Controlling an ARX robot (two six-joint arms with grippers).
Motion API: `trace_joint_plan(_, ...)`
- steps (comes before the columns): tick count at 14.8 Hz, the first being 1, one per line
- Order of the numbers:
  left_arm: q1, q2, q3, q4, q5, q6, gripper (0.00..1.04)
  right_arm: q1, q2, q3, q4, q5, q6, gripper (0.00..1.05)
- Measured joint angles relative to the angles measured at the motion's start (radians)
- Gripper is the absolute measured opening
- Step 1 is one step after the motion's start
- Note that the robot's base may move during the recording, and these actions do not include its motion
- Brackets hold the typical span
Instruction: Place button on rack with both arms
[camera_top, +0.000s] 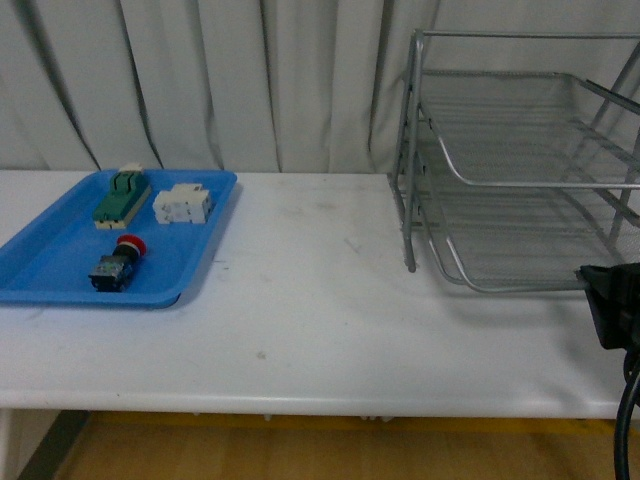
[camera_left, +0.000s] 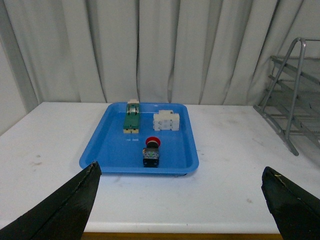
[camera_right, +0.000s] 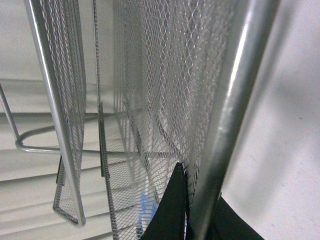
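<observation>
The right hand (camera_right: 197, 217) has its fingers closed on either side of a frame tube of the rack (camera_top: 520, 170), probably to pull the lower basket out. The left hand (camera_left: 180, 210) hangs wide open and empty, facing the button (camera_left: 151, 152). The button lies in the blue tray (camera_left: 100, 150) on the table (camera_top: 320, 310), well apart from the rack.
</observation>
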Motion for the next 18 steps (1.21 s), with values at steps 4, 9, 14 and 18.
trace_joint_plan(4, 0.000, 0.000, 0.000, 0.000, 0.000, 0.000, 0.98, -0.016, -0.085, -0.092, -0.027, 0.006, -0.205, 0.56)
trace_joint_plan(9, 0.000, 0.000, 0.000, 0.000, 0.000, 0.000, 0.98, -0.034, -0.522, -0.315, -0.260, -0.018, -0.536, 0.97)
trace_joint_plan(14, 0.000, 0.000, 0.000, -0.001, 0.000, 0.000, 0.98, -0.021, -0.859, -0.552, -0.072, 0.023, -1.241, 0.59)
trace_joint_plan(18, 0.000, 0.000, 0.000, 0.000, 0.000, 0.000, 0.98, -0.021, -1.233, -0.609, -0.399, 0.023, -1.426, 0.01)
